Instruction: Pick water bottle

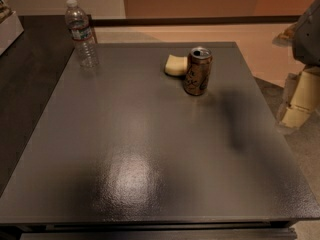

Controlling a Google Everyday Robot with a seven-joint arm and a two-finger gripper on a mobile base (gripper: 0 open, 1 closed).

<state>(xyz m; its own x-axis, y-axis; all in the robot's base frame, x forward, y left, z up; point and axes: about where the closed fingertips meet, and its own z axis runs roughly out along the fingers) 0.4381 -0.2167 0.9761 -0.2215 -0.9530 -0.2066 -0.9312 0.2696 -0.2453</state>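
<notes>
The water bottle (82, 32) is small, clear and ribbed, with a white cap and a white-and-red label band. It stands upright at the far left corner of the grey table (150, 149). My gripper (299, 103) is at the right edge of the view, beyond the table's right side and far from the bottle. It holds nothing that I can see.
A brown drink can (197, 71) stands upright near the far middle of the table, with a pale yellow sponge (176, 65) just left of it. A dark counter (30, 74) runs along the left. The arm's shadow (235, 119) falls right of the can.
</notes>
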